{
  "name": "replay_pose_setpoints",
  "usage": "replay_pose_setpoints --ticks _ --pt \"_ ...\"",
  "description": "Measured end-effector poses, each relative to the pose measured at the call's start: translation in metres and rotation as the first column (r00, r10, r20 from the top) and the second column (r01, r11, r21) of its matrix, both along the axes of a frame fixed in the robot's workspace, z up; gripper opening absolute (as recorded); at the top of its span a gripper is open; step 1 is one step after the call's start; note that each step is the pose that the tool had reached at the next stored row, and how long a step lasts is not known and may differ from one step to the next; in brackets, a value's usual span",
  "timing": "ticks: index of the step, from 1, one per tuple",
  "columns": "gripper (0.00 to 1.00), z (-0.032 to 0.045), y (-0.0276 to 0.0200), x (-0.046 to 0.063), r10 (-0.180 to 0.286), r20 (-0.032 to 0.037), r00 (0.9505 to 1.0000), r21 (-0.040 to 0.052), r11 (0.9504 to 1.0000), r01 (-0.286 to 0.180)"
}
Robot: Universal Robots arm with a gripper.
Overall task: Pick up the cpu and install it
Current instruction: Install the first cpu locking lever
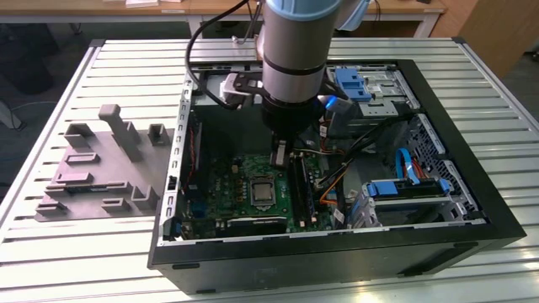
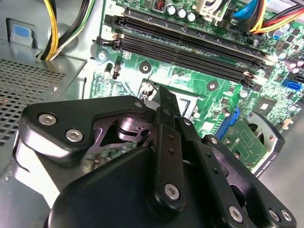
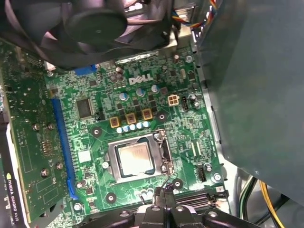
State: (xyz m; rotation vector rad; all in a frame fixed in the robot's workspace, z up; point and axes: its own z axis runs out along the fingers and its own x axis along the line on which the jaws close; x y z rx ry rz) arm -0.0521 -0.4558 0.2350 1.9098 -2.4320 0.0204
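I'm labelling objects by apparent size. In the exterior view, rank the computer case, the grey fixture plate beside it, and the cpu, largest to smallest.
1. computer case
2. grey fixture plate, at the exterior view's left
3. cpu, seated in the motherboard socket, by far the smallest

- Looks like a lab or robot workshop.
- Opened computer case (image 1: 337, 252) lying on a slatted metal surface (image 1: 84, 252).
- Grey holder block (image 1: 101, 170) set beside it.
- Wooden desks (image 1: 101, 9) behind, against the far side.
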Motion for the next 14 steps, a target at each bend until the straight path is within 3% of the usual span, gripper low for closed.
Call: replay_pose_setpoints --ticks 5,14 --pt "0.11 -0.0024 -0.0021 0.000 0.041 -0.0022 0.9991 -0.0004 0.9991 -0.041" --pt "0.11 -0.0047 -0.0121 -0.001 0.074 -0.0020 0.9972 -0.0002 0.9972 -0.074"
